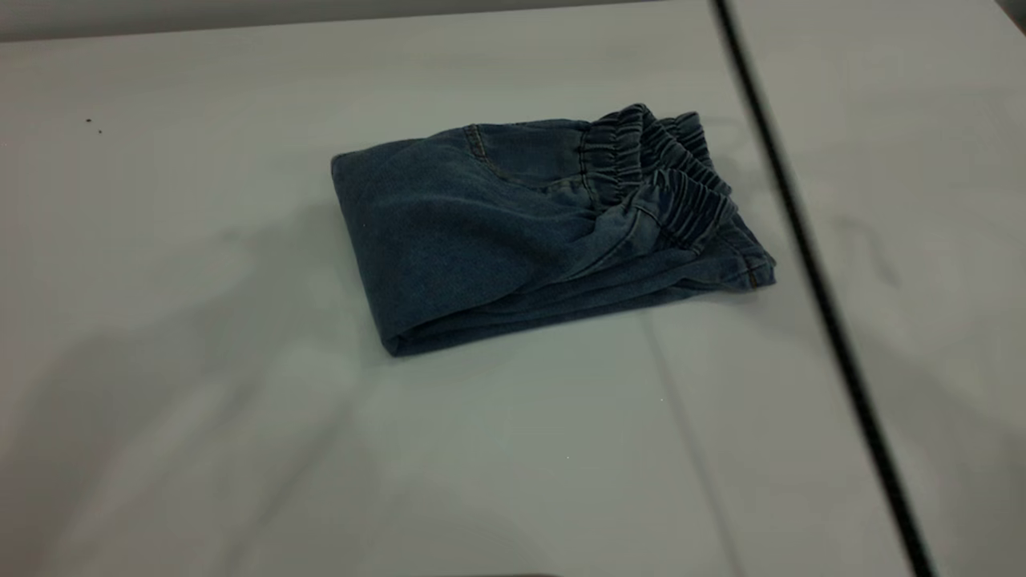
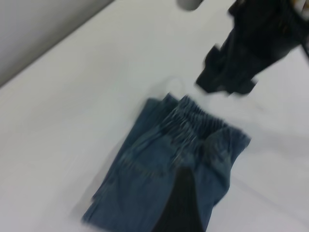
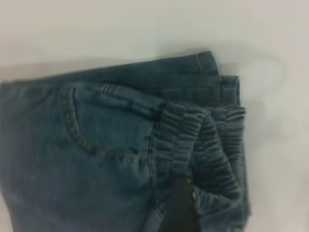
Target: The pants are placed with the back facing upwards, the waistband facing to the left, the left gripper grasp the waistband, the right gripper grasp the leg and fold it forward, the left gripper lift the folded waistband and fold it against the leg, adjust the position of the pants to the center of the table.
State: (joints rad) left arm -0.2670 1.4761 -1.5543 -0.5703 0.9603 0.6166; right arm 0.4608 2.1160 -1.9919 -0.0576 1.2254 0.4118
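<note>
The pants (image 1: 497,232) lie folded into a compact blue denim bundle near the middle of the white table (image 1: 160,240). The ruffled waistband (image 1: 657,172) rests on top at the bundle's right end, over stitched hems (image 1: 745,268). The leg is hidden under the fold. No gripper shows in the exterior view. In the left wrist view a dark part of my left gripper (image 2: 179,205) hangs above the pants (image 2: 164,169), and my right gripper (image 2: 241,53) hovers beyond the waistband (image 2: 193,121). In the right wrist view my right gripper (image 3: 181,208) is well above the waistband (image 3: 203,145).
A black cable (image 1: 809,264) runs front to back over the table just right of the pants. A grey wall (image 1: 240,12) borders the far edge. Bare white tabletop surrounds the bundle on the left and front.
</note>
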